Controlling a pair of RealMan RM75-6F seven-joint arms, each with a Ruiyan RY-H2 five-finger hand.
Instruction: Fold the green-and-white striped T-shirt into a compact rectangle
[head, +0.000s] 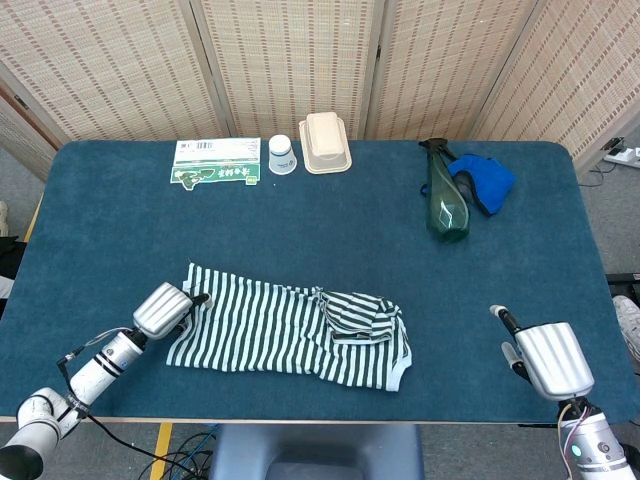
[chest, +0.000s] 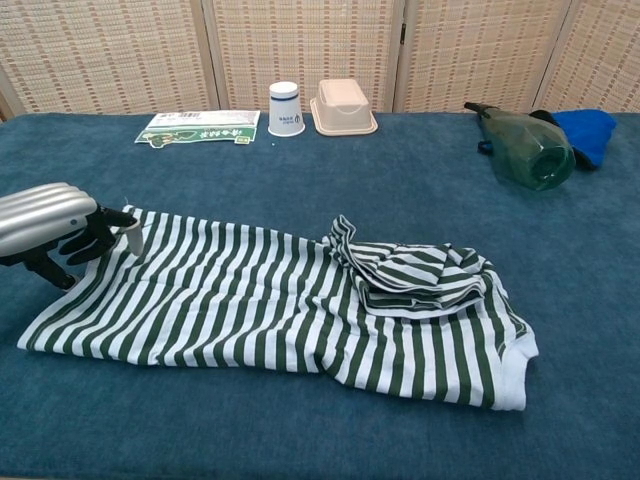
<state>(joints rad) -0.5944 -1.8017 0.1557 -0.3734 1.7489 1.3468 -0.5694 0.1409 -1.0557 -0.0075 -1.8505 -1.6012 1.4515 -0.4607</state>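
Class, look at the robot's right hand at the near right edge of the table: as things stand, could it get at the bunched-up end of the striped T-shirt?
Probably yes. The right hand holds nothing, and only bare blue table lies between it and the bunched end of the striped T-shirt. The green bottle lies well behind that path.

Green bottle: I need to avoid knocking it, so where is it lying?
In the head view the green bottle lies on its side, back right, touching the blue cloth.

Far edge: packet (head: 216, 161), cup (head: 282, 155), beige tub (head: 325, 143); far right, green bottle (head: 444, 200) touching blue cloth (head: 487, 182).
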